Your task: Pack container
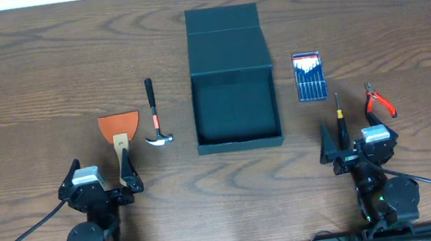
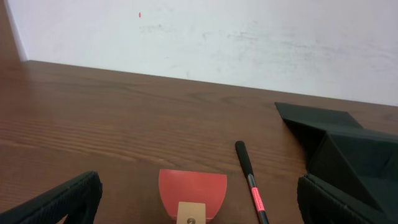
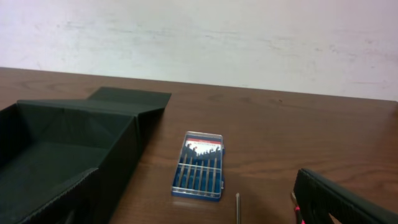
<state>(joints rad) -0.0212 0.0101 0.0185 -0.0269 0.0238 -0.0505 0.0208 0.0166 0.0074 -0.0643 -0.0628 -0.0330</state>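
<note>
The container (image 1: 239,138) is a dark teal-green box, open, with its flap lid (image 1: 221,18) laid back; it stands mid-table and looks empty. It also shows in the left wrist view (image 2: 348,149) and the right wrist view (image 3: 68,143). My left gripper (image 1: 102,185) (image 2: 199,202) is open and empty at the near left, just in front of an orange-bladed scraper (image 1: 120,130) (image 2: 191,193). My right gripper (image 1: 354,147) (image 3: 199,205) is open and empty at the near right, just in front of a screwdriver (image 1: 339,113) (image 3: 237,208).
A small hammer (image 1: 154,116) (image 2: 250,180) lies between the scraper and the box. A blue case of small screwdrivers (image 1: 309,76) (image 3: 199,165) lies right of the box. Red-handled pliers (image 1: 379,102) lie at the far right.
</note>
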